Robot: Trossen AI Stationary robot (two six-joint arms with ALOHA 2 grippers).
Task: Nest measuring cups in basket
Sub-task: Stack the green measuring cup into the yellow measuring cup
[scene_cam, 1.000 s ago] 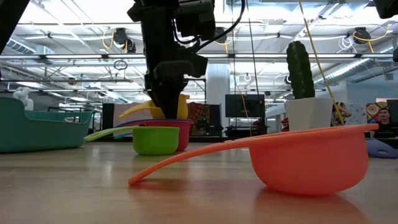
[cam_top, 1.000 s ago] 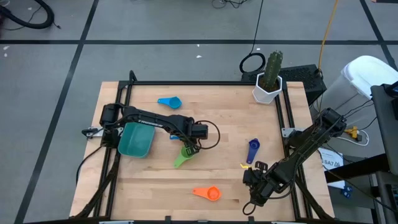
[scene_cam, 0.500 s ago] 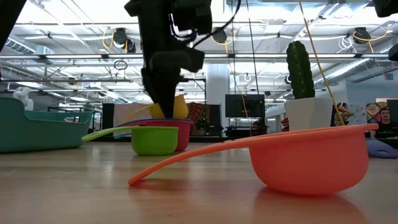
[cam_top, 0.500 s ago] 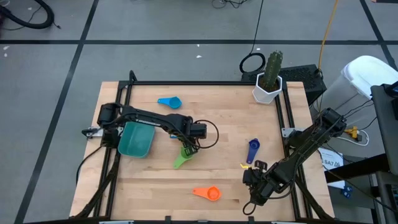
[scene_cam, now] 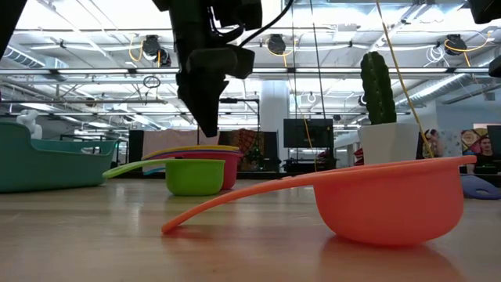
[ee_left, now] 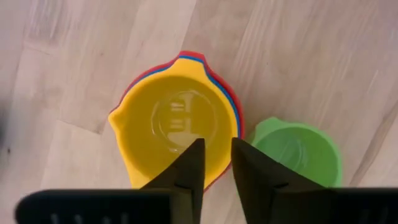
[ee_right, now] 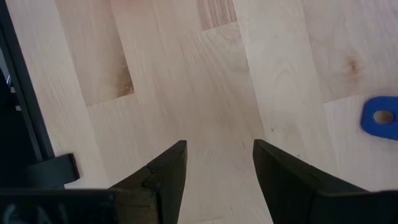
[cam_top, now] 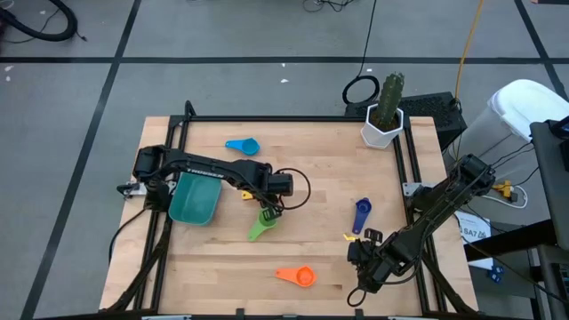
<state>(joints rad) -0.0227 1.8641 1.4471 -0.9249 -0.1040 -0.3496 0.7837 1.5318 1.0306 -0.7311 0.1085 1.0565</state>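
Yellow, blue and red measuring cups sit nested as one stack [ee_left: 177, 121] on the table, beside the green cup [ee_left: 300, 152]. In the low view the stack [scene_cam: 211, 163] stands behind the green cup [scene_cam: 196, 177]. My left gripper [ee_left: 216, 146] hangs right above the yellow cup, clear of it [scene_cam: 210, 129], fingers open a narrow gap. The teal basket [cam_top: 191, 203] stands left of it. The light blue cup [cam_top: 242, 146], dark blue cup [cam_top: 361, 212] and orange cup [cam_top: 298, 276] lie apart on the table. My right gripper [ee_right: 217, 155] waits open near the table's near right corner [cam_top: 360, 252].
A white pot with a cactus [cam_top: 382, 124] stands at the far right corner. A black frame [cam_top: 267, 118] runs along the table's edges. Bare wood lies between the stack and the dark blue cup. The orange cup [scene_cam: 391, 200] fills the low view's foreground.
My left gripper has risen straight up from the stack and come clear of the yellow cup. The yellow cup, tilted in the red cup a second ago, now lies level inside it.
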